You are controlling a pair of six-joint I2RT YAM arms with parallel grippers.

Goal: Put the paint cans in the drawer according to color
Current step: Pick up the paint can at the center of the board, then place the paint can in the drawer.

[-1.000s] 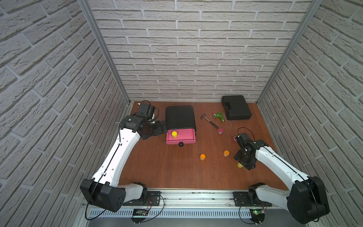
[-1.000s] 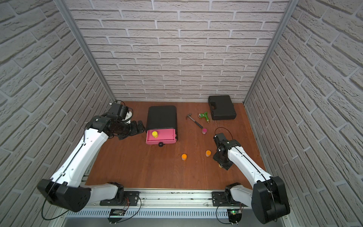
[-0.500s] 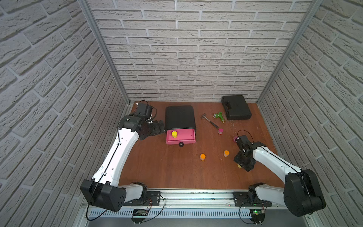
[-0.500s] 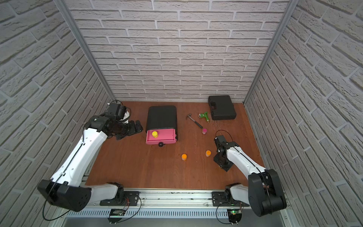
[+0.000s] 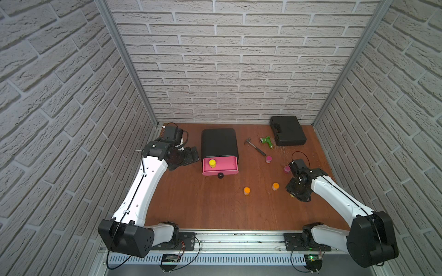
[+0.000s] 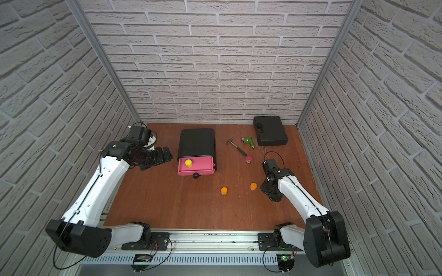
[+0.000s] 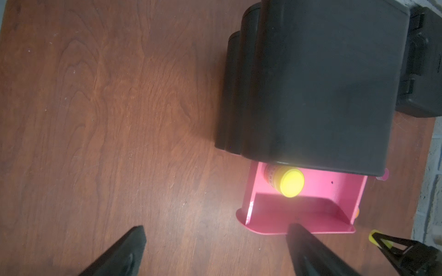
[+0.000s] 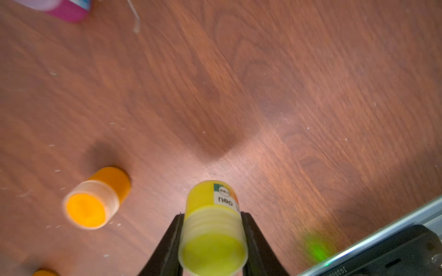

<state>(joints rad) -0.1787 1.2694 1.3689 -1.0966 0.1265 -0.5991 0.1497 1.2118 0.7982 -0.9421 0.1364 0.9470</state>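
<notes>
Yellow can was clamped at its lid by the right hand, four o'clock on the bench.
Likely bound for the open drawer at eleven o'clock, which held its yellow twin; left hand hung beside it, fingers apart.

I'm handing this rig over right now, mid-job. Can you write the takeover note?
Left gripper: open, empty, beside the drawer chest.
Right gripper: closed on the second yellow paint can, near the table's front right.
Done: first yellow paint can stands in the open pink drawer.
Left: drop the held can there too. The orange paint cans and pink paint cans sit on the table; only one drawer is pulled out.
</notes>
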